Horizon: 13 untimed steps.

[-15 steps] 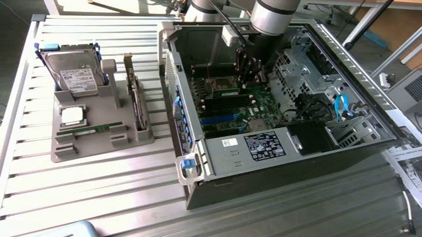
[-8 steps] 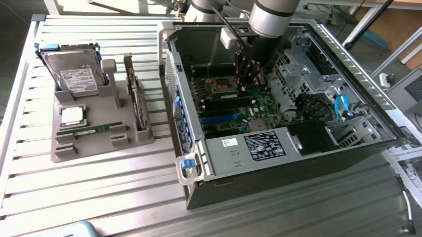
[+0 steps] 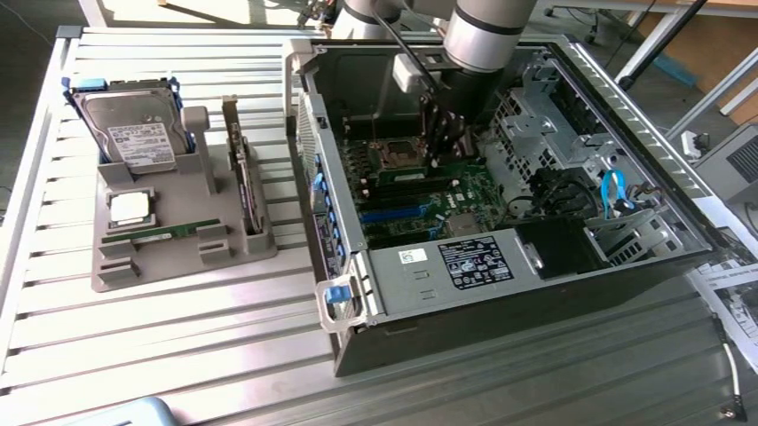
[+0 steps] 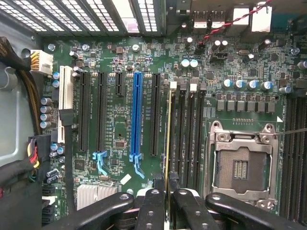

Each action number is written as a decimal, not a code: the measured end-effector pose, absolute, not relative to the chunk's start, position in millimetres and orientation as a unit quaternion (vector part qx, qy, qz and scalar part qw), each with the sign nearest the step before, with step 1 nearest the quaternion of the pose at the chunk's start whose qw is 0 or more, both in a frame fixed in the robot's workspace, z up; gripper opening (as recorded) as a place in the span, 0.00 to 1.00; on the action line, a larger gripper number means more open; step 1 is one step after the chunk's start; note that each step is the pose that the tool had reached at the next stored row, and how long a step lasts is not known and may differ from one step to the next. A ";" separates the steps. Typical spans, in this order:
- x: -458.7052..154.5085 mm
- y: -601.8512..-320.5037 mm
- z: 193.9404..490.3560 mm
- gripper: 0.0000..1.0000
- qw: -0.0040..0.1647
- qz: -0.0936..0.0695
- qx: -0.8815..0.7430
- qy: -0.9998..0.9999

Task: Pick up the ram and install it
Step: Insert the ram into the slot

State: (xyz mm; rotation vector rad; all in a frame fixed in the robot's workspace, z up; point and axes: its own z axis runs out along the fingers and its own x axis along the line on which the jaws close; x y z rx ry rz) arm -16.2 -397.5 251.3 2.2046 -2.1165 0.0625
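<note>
Robotics lab or test workshop. Slatted aluminium bench (image 3: 177, 355) carries an opened computer case (image 3: 498, 222), a grey parts fixture (image 3: 177, 231) at its 9 o'clock, metal frame legs (image 3: 663, 35) and bare floor at 1 o'clock.

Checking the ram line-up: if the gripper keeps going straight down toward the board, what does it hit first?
The gripper, shut on the ram, points at the motherboard's memory slots. The stick's lower edge would likely meet the nearest slot first, though depth is unclear.
</note>
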 end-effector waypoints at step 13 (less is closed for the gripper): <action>-20.7 -397.7 240.9 0.14 0.042 0.020 0.721 -0.692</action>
